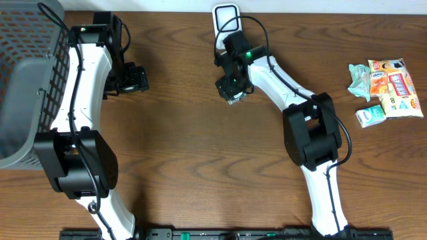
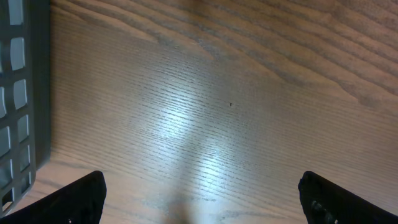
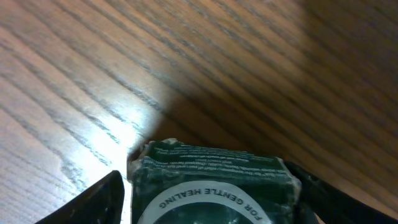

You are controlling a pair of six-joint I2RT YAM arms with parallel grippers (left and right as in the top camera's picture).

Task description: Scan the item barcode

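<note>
Green packet [image 3: 214, 180] sits between right pincer [image 1: 233, 92] fingers, arm reaching over table [image 1: 187, 140].

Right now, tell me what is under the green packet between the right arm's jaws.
Only the wooden table shows around the green packet; the patch directly beneath it is covered, as is its underside.

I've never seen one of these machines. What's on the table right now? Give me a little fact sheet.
Left fingers: wide open, holding nothing
Right fingers: either side of green packet; grip unclear
White scanner: far edge, just beyond right arm
Grey basket: left edge
Snack packets: right side, apart from both arms
</note>
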